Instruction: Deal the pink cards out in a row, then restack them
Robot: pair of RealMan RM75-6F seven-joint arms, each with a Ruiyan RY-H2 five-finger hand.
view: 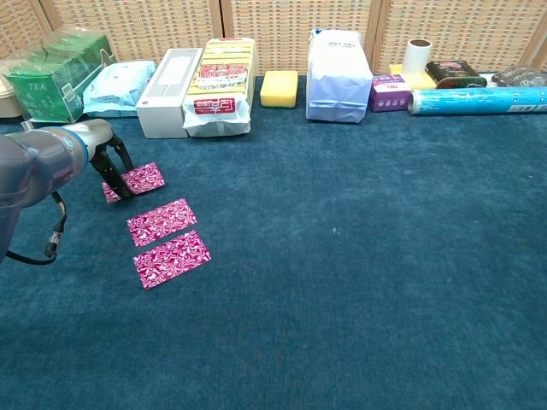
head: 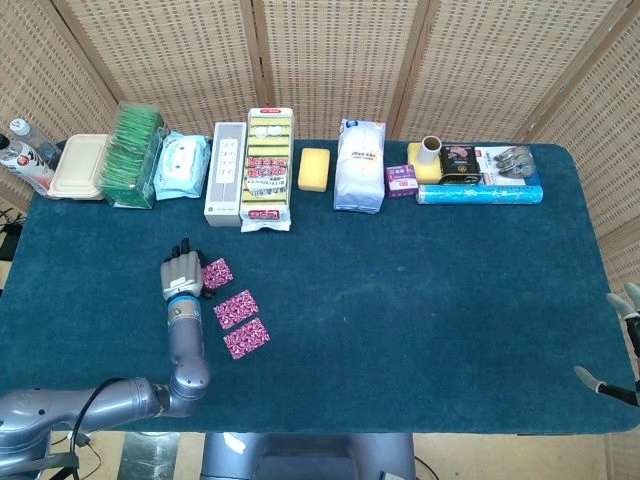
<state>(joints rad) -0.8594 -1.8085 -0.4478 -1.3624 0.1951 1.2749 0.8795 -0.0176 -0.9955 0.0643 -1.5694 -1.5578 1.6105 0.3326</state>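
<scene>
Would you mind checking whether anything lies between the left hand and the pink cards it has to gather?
Nothing visible does. The left hand is already at the farthest pink card, and the middle card and nearest card lie on open cloth beside it.

Dark fingers point(view: 114, 173) of the left hand point(view: 104, 159) close on the near and far edges of the far pink card point(view: 137, 181). Just beyond the fingertips, toward the viewer, the middle card point(view: 161, 220) and the near card point(view: 171, 258) lie flat on the blue surface point(view: 359, 256), apart from each other.
</scene>
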